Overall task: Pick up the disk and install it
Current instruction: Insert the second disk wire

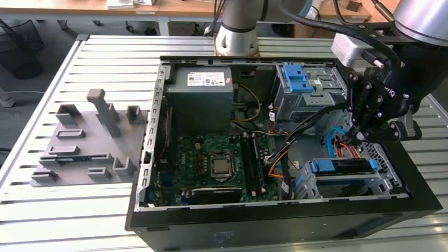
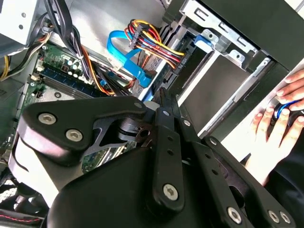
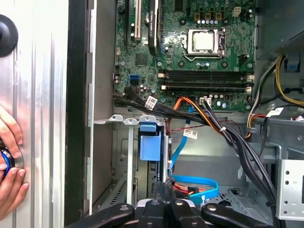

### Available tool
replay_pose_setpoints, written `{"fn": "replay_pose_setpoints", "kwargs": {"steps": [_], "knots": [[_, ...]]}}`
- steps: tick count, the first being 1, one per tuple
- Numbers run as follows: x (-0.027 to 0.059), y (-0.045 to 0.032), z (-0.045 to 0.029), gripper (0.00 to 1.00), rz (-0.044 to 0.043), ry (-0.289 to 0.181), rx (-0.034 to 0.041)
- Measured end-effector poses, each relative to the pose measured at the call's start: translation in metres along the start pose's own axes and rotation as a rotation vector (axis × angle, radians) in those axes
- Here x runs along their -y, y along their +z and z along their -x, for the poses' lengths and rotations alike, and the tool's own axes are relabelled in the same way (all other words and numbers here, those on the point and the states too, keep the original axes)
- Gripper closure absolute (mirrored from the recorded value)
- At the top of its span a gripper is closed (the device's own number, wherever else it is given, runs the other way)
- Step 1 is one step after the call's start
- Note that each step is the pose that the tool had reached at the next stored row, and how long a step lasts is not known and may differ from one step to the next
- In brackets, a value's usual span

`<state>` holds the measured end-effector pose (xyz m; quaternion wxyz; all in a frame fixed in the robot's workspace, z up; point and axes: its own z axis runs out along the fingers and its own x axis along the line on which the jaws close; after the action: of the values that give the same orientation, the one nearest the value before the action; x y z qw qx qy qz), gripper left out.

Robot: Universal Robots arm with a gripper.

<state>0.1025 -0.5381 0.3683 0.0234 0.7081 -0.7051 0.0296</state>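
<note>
My fingers (image 1: 360, 137) look pressed narrow together with nothing between them, though the wrist views show it poorly. In the exterior view the disk (image 1: 341, 167) sits in the bay at the computer case's (image 1: 280, 223) corner, near and at 7 o'clock from them, not touching.

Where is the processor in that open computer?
Look inside the open black computer case to the green circuit board on its floor. The processor sits near the board's middle: a shiny silver square, unlike the long dark slots beside it.
</note>
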Motion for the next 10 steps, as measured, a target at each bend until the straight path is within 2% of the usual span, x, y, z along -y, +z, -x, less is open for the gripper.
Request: {"fn": "replay_pose_setpoints", "kwargs": {"steps": [10], "knots": [[0.0000,-0.0047,0.0034,0.89,0.0000,0.000,0.0003]]}}
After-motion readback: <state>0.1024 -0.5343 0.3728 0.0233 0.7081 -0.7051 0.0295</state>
